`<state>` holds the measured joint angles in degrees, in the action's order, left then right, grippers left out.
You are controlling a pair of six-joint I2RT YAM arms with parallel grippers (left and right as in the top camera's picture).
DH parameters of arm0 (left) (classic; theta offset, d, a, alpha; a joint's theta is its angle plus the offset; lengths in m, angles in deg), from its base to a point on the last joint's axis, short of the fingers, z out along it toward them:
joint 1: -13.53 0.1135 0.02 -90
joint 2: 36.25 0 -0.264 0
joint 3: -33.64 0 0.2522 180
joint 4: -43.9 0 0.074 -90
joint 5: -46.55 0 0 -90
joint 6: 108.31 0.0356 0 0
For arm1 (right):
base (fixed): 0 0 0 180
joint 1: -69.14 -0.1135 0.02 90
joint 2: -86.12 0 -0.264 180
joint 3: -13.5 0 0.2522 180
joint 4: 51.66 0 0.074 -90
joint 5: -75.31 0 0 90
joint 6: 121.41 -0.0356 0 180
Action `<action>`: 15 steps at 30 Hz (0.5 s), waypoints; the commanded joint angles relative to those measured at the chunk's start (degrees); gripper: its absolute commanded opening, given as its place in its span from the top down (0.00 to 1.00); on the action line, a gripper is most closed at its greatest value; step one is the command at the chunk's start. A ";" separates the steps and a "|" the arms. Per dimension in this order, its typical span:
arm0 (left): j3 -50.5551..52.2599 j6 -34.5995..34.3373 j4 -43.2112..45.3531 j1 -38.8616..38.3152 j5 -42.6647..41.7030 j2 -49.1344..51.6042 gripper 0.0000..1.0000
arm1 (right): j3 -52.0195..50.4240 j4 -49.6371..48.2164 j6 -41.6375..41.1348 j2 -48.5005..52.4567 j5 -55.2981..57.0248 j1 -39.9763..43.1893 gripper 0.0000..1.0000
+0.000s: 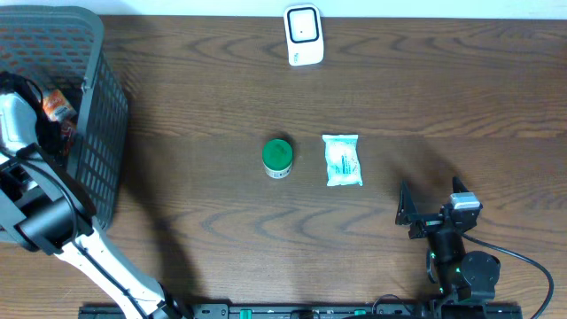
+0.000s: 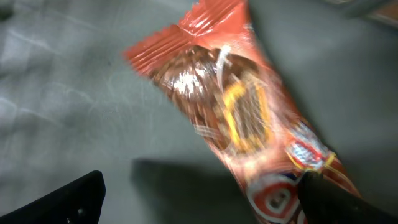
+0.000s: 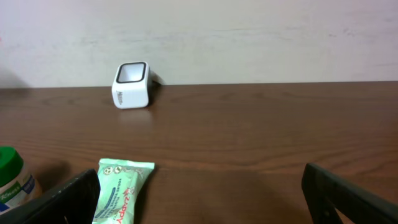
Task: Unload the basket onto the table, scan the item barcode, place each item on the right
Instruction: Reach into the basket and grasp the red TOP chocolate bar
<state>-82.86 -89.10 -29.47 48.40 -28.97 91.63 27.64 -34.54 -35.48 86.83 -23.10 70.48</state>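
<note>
Jar (image 1: 277,158) beside packet (image 1: 343,160), scanner (image 1: 303,35) well beyond

The left arm (image 1: 93,252) reaches from the near edge up towards the left side. Its white link slants leftward and its wrist bends over at the scene's left edge. The left gripper (image 2: 202,202) points downward with its jaws spread wide. The right arm (image 1: 465,270) sits folded low at the near right, its wrist level and facing the far side. The right gripper (image 1: 431,202) is held low, its jaws wide apart and empty.
</note>
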 commanded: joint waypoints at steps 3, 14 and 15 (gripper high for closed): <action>0.33 1.95 -2.34 0.20 2.54 7.61 0.17 | -0.07 0.15 -0.57 -0.22 -0.52 -0.63 0.01; -0.57 6.82 -6.01 0.20 2.62 6.29 0.93 | -0.07 0.15 -0.57 -0.22 -0.52 -0.63 0.01; -1.07 7.21 -6.80 0.20 2.64 5.20 0.93 | -0.07 0.15 -0.57 -0.22 -0.50 -0.63 0.01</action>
<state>-85.79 -84.60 -34.26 48.03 -23.57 95.24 27.64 -34.54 -35.48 86.83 -23.10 70.48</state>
